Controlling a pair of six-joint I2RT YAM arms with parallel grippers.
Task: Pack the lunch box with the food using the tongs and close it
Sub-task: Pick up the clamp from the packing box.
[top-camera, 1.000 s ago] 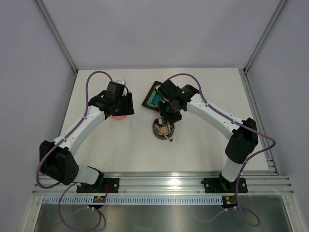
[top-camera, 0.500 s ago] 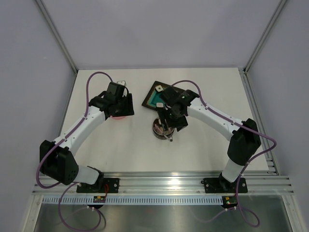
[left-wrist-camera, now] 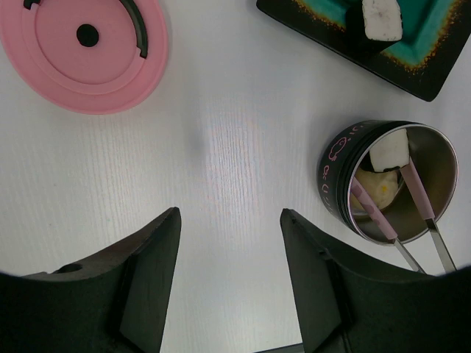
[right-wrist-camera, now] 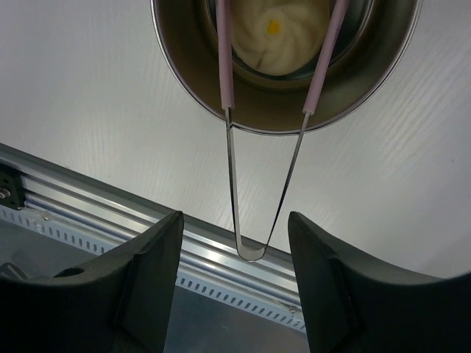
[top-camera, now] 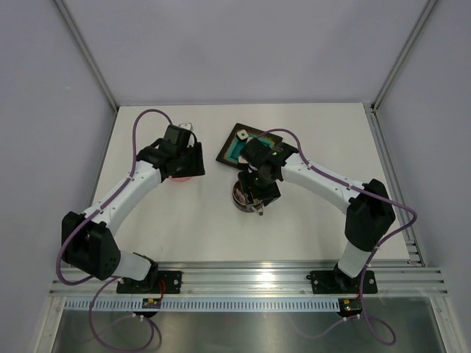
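The steel lunch box point(top-camera: 243, 197) point(left-wrist-camera: 333, 170) point(right-wrist-camera: 280, 112) stands mid-table. Inside it lie food pieces: a white cube point(left-wrist-camera: 390, 151) and a beige swirled disc point(left-wrist-camera: 377, 188) point(right-wrist-camera: 276, 29). The tongs point(left-wrist-camera: 377, 215) point(right-wrist-camera: 230, 169) lean in it, pink tips down and the steel bend sticking out over the rim. My right gripper point(top-camera: 259, 193) point(right-wrist-camera: 235, 215) hovers open around that bend, its fingers clear of both arms. My left gripper point(top-camera: 184, 165) point(left-wrist-camera: 229, 215) is open and empty over bare table, near the pink lid point(top-camera: 181, 177) point(left-wrist-camera: 88, 51).
A square dark tray with a teal centre point(top-camera: 232, 150) point(left-wrist-camera: 419, 73) sits behind the lunch box, with two white cubes point(left-wrist-camera: 381, 18) on it. The aluminium rail point(right-wrist-camera: 88, 202) runs along the table's near edge.
My right gripper has opened wider and come down toward the tongs in the lunch box, and has shifted toward the near edge. The left arm has not moved.
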